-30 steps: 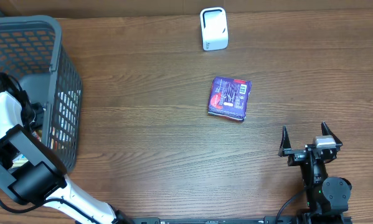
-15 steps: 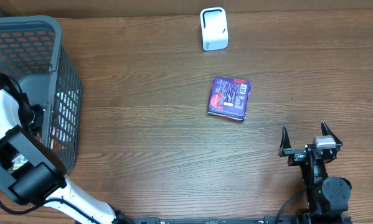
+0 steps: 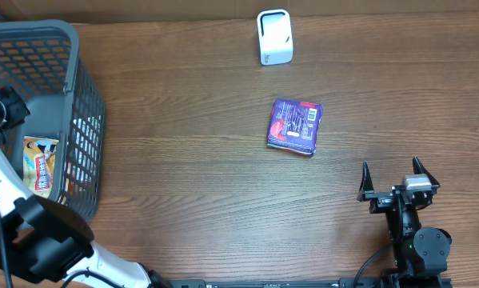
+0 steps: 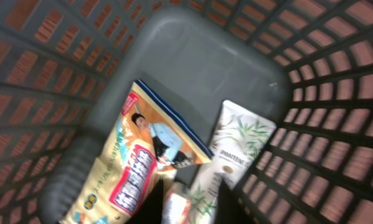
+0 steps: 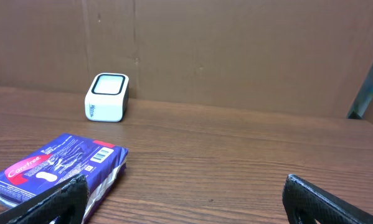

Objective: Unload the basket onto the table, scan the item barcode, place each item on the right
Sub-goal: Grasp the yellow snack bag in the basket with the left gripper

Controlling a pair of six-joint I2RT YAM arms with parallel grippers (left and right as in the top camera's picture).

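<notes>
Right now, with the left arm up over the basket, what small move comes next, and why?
Probably lower the left gripper back into the basket toward the items there. Its jaws are starting to open. The orange snack bag lies in the basket below it, and the white scanner sits out on the table.

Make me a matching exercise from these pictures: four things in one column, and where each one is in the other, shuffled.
1 white scanner
2 purple packet
3 orange snack bag
4 right gripper

A inside the grey basket
B far edge of the table
C near right corner
D middle of the table

Pairs: 1-B, 2-D, 3-A, 4-C
</notes>
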